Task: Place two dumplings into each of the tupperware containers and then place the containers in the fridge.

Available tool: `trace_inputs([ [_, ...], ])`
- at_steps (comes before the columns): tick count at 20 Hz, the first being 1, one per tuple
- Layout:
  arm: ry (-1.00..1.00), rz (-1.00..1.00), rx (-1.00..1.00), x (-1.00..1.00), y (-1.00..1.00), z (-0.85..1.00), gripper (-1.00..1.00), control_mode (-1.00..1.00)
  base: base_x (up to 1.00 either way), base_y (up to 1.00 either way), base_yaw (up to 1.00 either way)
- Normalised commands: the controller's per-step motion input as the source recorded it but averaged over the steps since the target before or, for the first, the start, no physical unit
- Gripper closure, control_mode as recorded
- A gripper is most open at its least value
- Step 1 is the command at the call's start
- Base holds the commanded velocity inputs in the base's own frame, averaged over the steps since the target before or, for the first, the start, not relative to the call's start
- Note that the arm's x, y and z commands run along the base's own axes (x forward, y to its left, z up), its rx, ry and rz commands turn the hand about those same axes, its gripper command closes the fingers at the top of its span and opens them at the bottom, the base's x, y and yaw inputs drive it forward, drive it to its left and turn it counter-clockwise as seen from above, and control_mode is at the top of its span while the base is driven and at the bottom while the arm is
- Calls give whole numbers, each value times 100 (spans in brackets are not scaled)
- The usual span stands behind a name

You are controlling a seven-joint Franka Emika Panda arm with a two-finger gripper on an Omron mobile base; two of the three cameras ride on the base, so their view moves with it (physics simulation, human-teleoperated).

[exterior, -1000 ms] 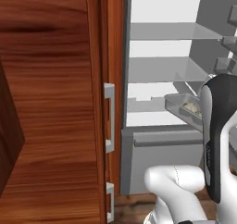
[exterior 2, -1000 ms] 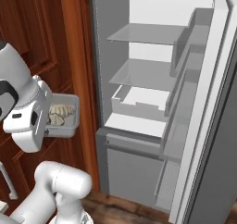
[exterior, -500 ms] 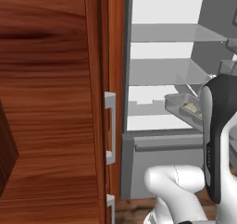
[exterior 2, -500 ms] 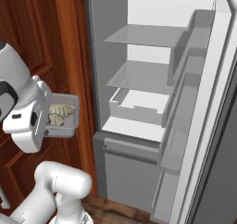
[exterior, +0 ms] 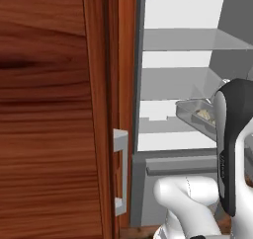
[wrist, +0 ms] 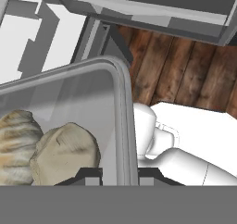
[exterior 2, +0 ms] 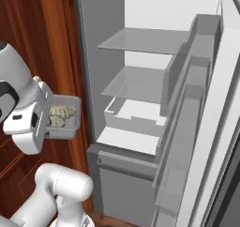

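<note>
You've got the gripper (wrist: 119, 174) pinched tight on the tupperware container (exterior 2: 65, 117) rim, two dumplings (wrist: 65, 153) inside, just outside the open fridge (exterior 2: 140, 94); keep it level going onto a shelf (exterior 2: 136, 83).

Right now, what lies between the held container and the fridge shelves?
Nothing; in the right base view the stretch from the container to the fridge shelves is bare, the door open.

You'll find little to read here — bar the small brand lettering down the robot arm's dark panel, no lettering, label, brand mark, number or sign stands on any surface in these views.
</note>
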Motion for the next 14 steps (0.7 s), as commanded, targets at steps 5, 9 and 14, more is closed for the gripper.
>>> trace_inputs([
  [5,0,0,0,0,0,0,100,100,16,-5,-8],
  [9,0,0,0,0,0,0,100,100,7,-2,-24],
  [14,0,0,0,0,0,0,100,100,0,-4,-25],
])
